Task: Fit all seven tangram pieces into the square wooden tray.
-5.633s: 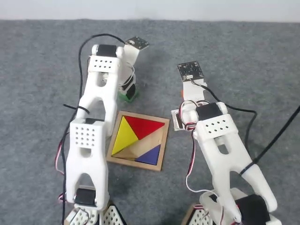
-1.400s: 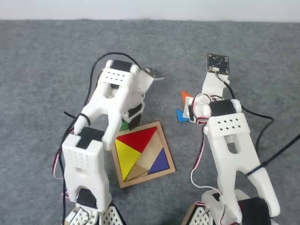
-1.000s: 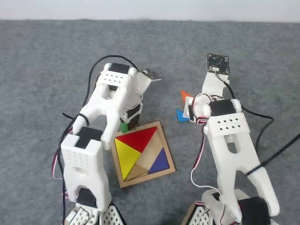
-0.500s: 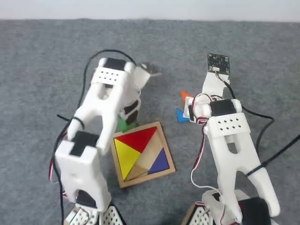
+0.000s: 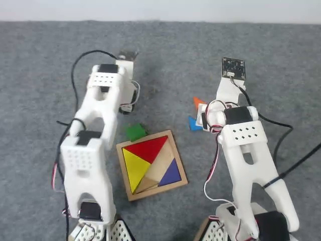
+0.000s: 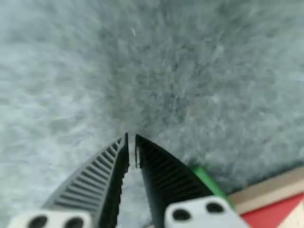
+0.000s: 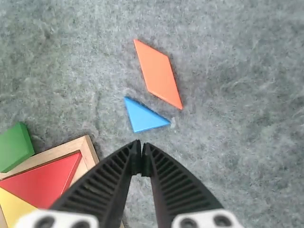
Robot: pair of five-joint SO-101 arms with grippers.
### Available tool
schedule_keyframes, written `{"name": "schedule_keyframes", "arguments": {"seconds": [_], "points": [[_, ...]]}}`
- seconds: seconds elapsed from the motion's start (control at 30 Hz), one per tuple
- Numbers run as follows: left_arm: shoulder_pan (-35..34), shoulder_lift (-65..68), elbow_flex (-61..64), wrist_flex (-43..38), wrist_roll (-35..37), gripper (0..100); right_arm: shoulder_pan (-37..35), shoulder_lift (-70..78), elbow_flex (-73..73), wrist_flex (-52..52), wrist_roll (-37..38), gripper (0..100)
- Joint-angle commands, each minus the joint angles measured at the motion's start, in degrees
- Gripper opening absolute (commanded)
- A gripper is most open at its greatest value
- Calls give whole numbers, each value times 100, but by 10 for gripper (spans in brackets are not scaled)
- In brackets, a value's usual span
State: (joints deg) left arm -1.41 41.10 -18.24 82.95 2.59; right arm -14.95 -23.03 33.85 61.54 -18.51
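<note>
Left tool [image 6: 131, 138] pulled off green square [image 5: 135, 132], pressed together, right tool [image 7: 141, 144] likewise, orange piece [image 5: 198, 103] partly hidden

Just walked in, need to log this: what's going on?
Two arms work a tangram puzzle. In the tray sit a red triangle, a yellow triangle and a dark blue triangle; the rest shows wood. On the carpet, a green square lies by the tray; an orange parallelogram and a light blue triangle lie ahead of the right gripper. It and the left gripper are shut and empty.
</note>
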Motion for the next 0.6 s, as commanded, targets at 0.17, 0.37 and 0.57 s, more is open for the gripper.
{"name": "schedule_keyframes", "arguments": {"seconds": [0.17, 0.37, 0.57], "points": [[308, 1152, -2167, 1389, 659, 13, 40, -22, -352, 4, 105, 16], [316, 1327, -2246, 1679, 580, 12, 40, 4, -352, -4, 105, 15], [343, 1327, -2220, 1767, 422, 12, 40, 13, -352, -4, 97, 14]]}}
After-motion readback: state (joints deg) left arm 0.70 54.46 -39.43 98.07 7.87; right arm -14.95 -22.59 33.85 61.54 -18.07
